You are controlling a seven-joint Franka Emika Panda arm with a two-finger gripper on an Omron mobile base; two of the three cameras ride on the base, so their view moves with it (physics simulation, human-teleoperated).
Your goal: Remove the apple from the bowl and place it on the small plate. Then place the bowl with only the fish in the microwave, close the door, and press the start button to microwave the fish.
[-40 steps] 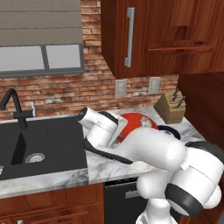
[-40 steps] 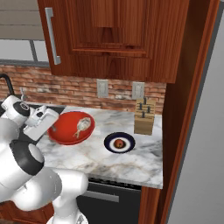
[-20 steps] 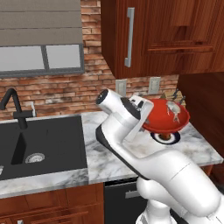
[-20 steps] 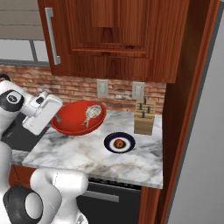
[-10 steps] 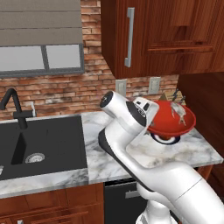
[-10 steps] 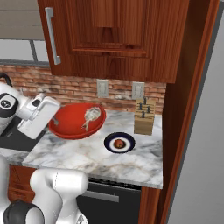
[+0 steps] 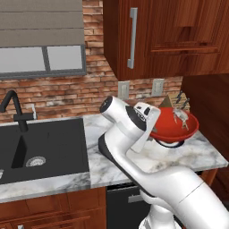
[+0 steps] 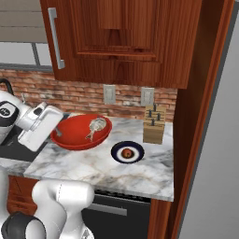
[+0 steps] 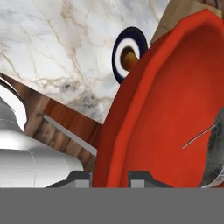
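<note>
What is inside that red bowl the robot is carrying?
Inside the bowl lies the fish, silvery, toward the rim nearest the knife block. The apple sits on the small plate. The hand's grip on the rim is partly hidden.

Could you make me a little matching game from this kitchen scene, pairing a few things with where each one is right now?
Things:
1. apple
2. fish
3. bowl
4. knife block

Places:
A. gripped at its rim by the gripper
B. standing on the counter by the brick wall
C. on the small plate
D. lying inside the red bowl

Pairs: 1-C, 2-D, 3-A, 4-B
</note>
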